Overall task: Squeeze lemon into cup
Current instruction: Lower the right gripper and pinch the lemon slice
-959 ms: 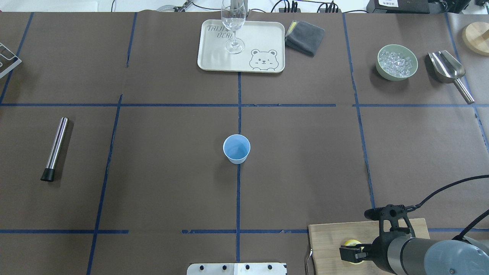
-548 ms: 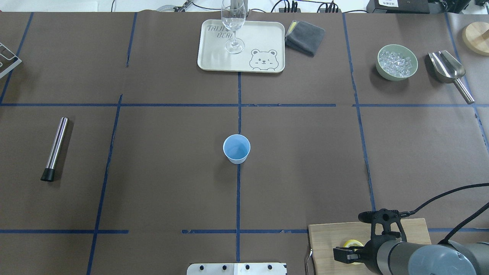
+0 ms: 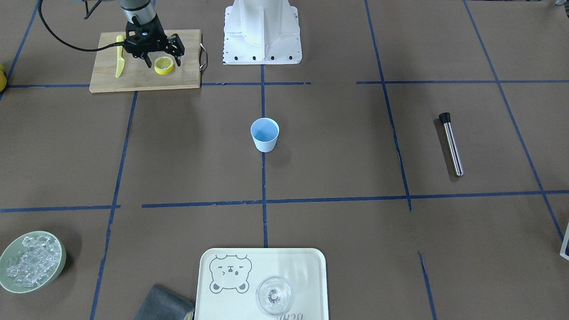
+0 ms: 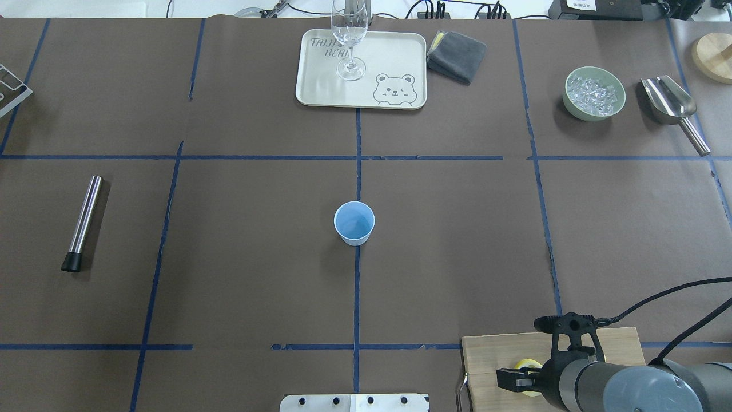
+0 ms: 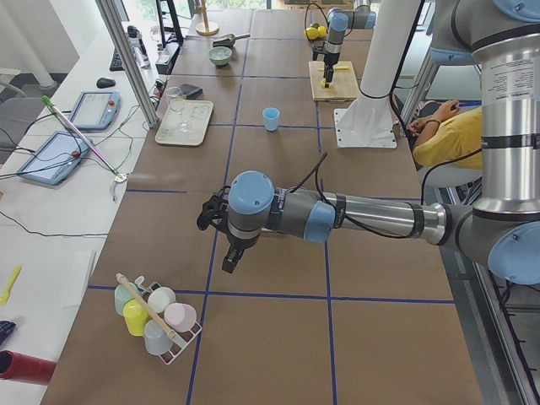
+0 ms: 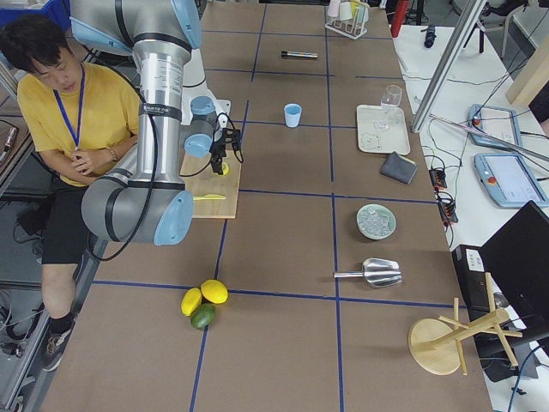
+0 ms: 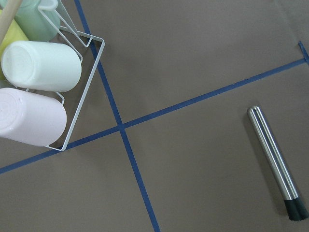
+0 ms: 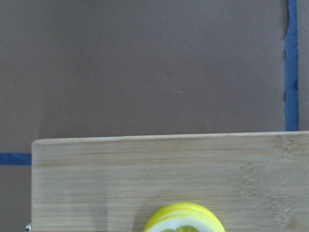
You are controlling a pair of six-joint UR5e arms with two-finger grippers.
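The lemon slice (image 3: 164,66) lies flat on a wooden cutting board (image 3: 133,79) near the robot's base. It also shows in the overhead view (image 4: 527,364) and at the bottom of the right wrist view (image 8: 183,218). My right gripper (image 3: 163,60) is open and hangs just over the slice, one finger on each side. The light-blue cup (image 3: 265,134) stands upright at the table's middle (image 4: 354,223), far from the gripper. My left gripper (image 5: 213,216) shows only in the exterior left view, above bare table; I cannot tell whether it is open or shut.
A yellow knife (image 3: 119,55) lies on the board beside the gripper. A steel muddler (image 4: 83,223) lies at the left. At the back stand a tray (image 4: 389,63) with a glass (image 4: 349,40), a cloth (image 4: 456,55), an ice bowl (image 4: 593,93) and a scoop (image 4: 669,103). A cup rack (image 7: 38,87) is below the left wrist.
My right gripper has shifted a little to the overhead view's left over the board, still open at the lemon slice. The cup and the left arm have not moved.
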